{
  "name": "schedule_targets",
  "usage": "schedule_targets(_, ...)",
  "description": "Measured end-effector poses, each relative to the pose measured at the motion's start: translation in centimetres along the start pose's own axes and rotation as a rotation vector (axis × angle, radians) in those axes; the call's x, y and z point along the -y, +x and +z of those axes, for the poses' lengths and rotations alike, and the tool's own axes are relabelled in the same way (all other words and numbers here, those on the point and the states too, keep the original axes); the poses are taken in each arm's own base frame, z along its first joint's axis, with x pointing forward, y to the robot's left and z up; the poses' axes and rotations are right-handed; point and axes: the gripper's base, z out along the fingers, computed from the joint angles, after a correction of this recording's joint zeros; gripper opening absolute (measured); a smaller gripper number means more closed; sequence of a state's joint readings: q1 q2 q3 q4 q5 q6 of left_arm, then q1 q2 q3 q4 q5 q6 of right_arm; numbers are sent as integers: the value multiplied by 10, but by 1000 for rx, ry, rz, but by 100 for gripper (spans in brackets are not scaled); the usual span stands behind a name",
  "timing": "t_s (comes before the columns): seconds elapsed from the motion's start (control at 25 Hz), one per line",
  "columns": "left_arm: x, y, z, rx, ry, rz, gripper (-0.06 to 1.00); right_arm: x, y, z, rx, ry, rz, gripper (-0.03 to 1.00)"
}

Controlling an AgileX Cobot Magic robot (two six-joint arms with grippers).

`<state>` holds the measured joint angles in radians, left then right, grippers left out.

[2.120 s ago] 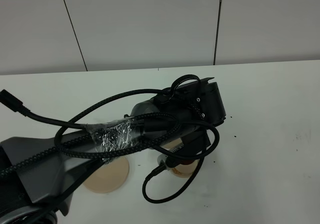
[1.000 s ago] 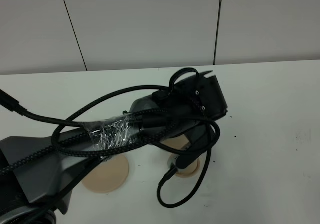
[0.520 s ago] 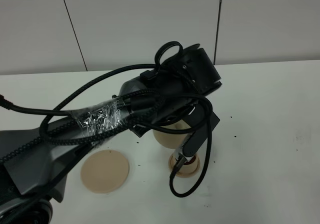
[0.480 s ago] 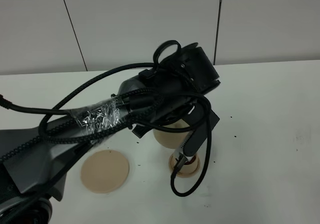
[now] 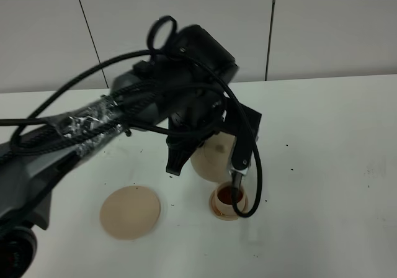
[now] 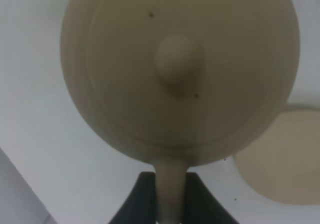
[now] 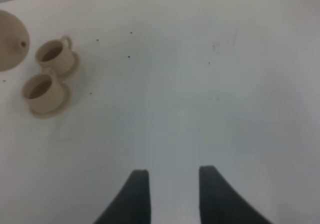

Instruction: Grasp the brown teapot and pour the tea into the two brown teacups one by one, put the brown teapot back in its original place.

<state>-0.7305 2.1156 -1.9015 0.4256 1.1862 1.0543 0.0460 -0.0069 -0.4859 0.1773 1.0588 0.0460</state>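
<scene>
The brown teapot (image 6: 180, 69) hangs in my left jaws (image 6: 170, 196), which are clamped on its loop handle; the handle runs down between my two dark fingers (image 6: 132, 204) in my left wrist view. From there I look onto its lid, the round knob near the middle, with a couple of tiny dark specks on the clay. In the high view only the lower part of the pot (image 5: 214, 157) shows under my left arm (image 5: 124, 120), lifted off the tabletop (image 5: 329, 141) and just above and beside the nearer cup.

The two brown teacups (image 7: 47, 76) sit side by side on their small saucers, touching or nearly so; my right wrist view shows both, each with its tiny handle and a darker inside. In the high view I see only one cup (image 5: 228, 198), with dark reddish tea in it; my arm's cable loops just in front of it, and the second cup is hidden behind the arm and pot.

The original place (image 5: 131, 211), the flat round saucer, lies bare on the tabletop to the left of the cup, well apart from the pot. Its edge (image 6: 280, 159) also shows past the pot in my left wrist view.

My right jaws (image 7: 172, 196) stand apart with nothing between them, over bare white tabletop well away from the cups.
</scene>
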Motion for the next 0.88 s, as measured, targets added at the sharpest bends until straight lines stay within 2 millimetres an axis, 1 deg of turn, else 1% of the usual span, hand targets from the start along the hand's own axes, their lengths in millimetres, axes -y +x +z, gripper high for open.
schedule_targets(0.12, 0, 3, -2, 47, 22, -59, 17, 0, 0, 0, 0, -1, 0, 24)
schedule_targets(0.4, 2, 4, 2, 178, 113, -145, 17, 0, 0, 0, 0, -1, 0, 24)
schedule_targets(0.88, 2, 7, 4, 186, 121, -165, 17, 0, 0, 0, 0, -1, 0, 24)
